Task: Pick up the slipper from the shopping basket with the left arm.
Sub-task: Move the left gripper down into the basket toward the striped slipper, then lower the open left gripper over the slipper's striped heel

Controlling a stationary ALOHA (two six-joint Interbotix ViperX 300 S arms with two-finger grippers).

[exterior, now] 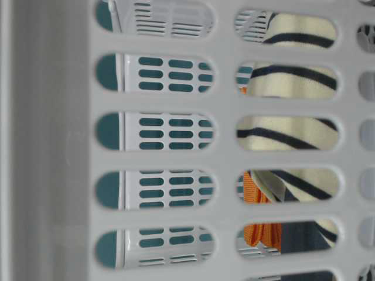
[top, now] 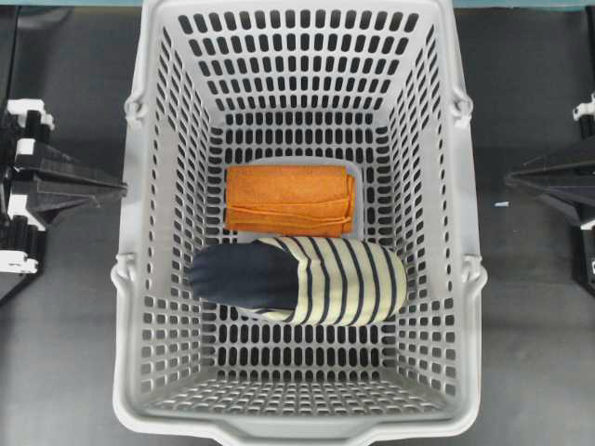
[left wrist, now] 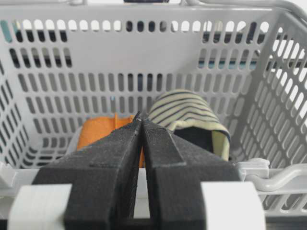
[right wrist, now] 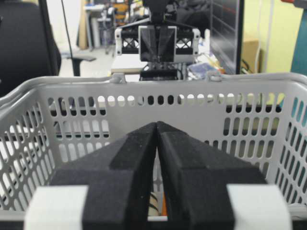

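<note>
Slipper (top: 307,277) lay flat on the shopping basket (top: 149,307) floor, navy end toward 9 o'clock and striped end toward 3 o'clock in the overhead view, just beside a folded orange cloth (top: 290,199) at its 12 o'clock (contact unclear). Left gripper (left wrist: 142,120) was clenched and empty, outside the basket wall at 9 o'clock. Right gripper (right wrist: 157,125) was likewise clenched and empty, outside at 3 o'clock.
</note>
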